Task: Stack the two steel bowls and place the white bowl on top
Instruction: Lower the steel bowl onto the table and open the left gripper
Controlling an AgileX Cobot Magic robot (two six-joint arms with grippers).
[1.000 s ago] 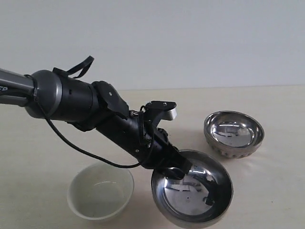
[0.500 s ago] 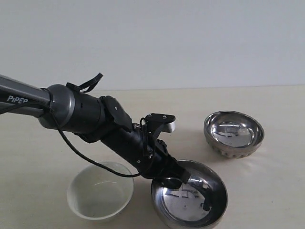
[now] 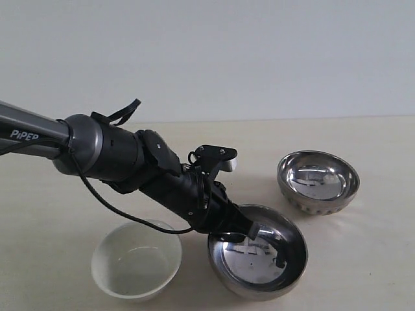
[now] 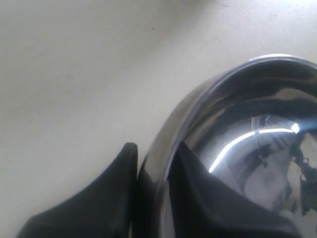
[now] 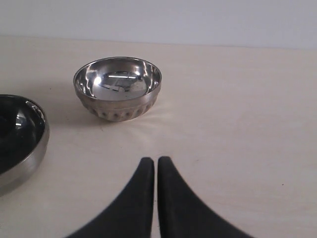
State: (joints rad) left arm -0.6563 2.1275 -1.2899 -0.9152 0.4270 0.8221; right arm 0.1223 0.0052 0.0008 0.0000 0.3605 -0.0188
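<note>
My left gripper (image 3: pixel 245 231) is shut on the rim of the smooth steel bowl (image 3: pixel 259 259), which sits low at the table's front, right of the white bowl (image 3: pixel 136 260). In the left wrist view one finger lies outside the smooth steel bowl's (image 4: pixel 237 139) wall and the other inside, with the left gripper (image 4: pixel 153 153) pinching the rim. The dimpled steel bowl (image 3: pixel 318 181) stands upright at the right rear. The right wrist view shows the dimpled steel bowl (image 5: pixel 118 88) well ahead of my right gripper (image 5: pixel 156 162), which is shut on nothing above bare table.
The beige table (image 3: pixel 376 259) ends at a pale wall behind. My left arm (image 3: pixel 110 155) reaches in from the left edge, over the white bowl's far side. The smooth bowl's edge (image 5: pixel 20 139) shows in the right wrist view.
The held smooth bowl tilted down and levelled out, then shifted slightly toward the rear with the left gripper. The other two bowls stayed put.
</note>
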